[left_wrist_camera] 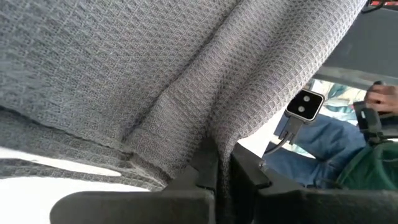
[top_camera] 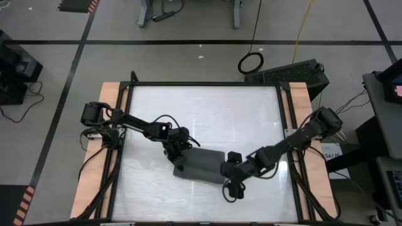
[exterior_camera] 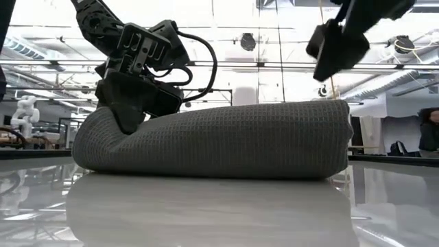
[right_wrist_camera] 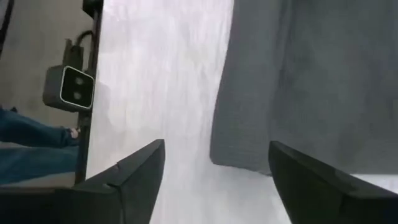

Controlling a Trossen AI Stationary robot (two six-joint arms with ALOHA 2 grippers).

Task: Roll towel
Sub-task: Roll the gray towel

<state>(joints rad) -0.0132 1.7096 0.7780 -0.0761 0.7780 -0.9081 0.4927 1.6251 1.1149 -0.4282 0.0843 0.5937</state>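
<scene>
- Towel lies rolled into a thick log; rolling looks nearly finished.
- Left gripper jaws pinch its end.
- Right gripper jaws spread, empty, above the other end.

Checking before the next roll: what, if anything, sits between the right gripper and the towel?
Nothing visible. The right gripper hangs open just above the towel at one end, only air between. The left gripper is clamped on the other end.

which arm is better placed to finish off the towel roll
Probably left: its gripper is shut on the towel at one end. The right gripper hangs open, apart from the cloth.
</scene>
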